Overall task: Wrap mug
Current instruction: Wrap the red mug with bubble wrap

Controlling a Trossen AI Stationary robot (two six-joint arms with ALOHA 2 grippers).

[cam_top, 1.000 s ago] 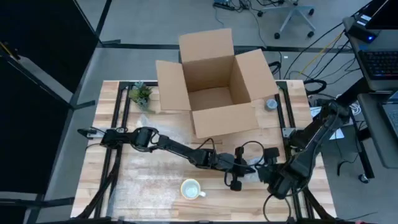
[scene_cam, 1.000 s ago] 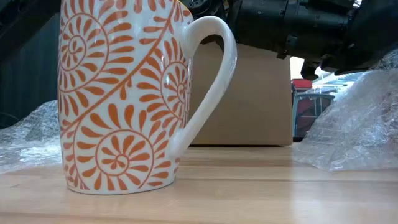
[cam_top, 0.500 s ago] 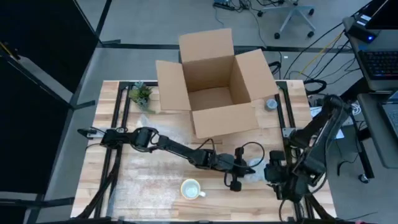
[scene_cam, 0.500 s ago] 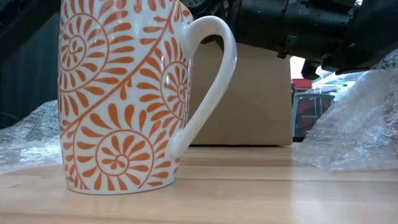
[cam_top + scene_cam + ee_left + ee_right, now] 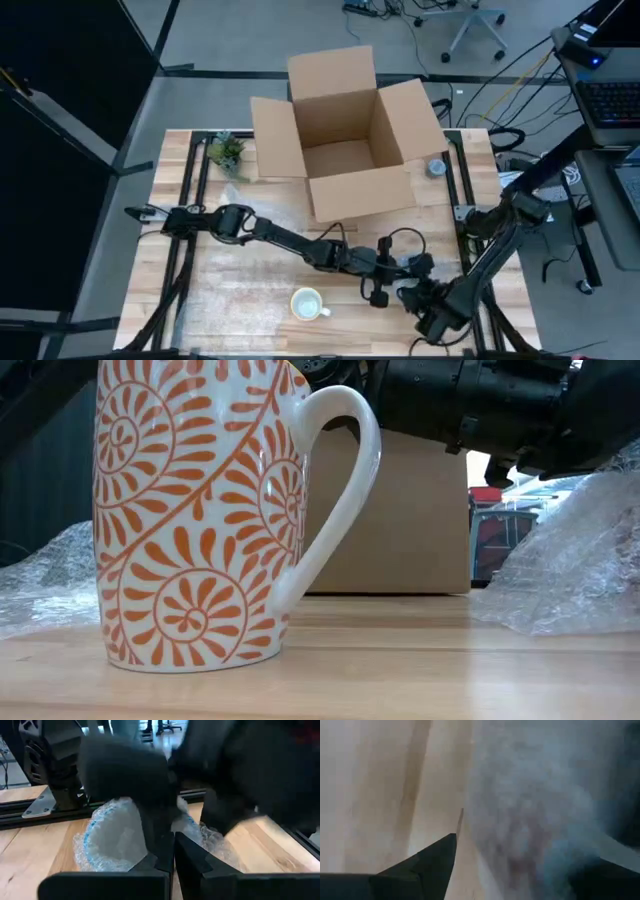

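I see the left gripper closed in front of the bubble wrap, right of the mug; I cannot tell the right gripper's grip.

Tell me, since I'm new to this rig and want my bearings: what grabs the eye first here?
The mug, white with orange swirls, fills the low view; from above it stands upright near the table's front edge. Behind it an open box sits at the table's back. Both arms meet right of the mug, where the left pincer is shut in front of bubble wrap.
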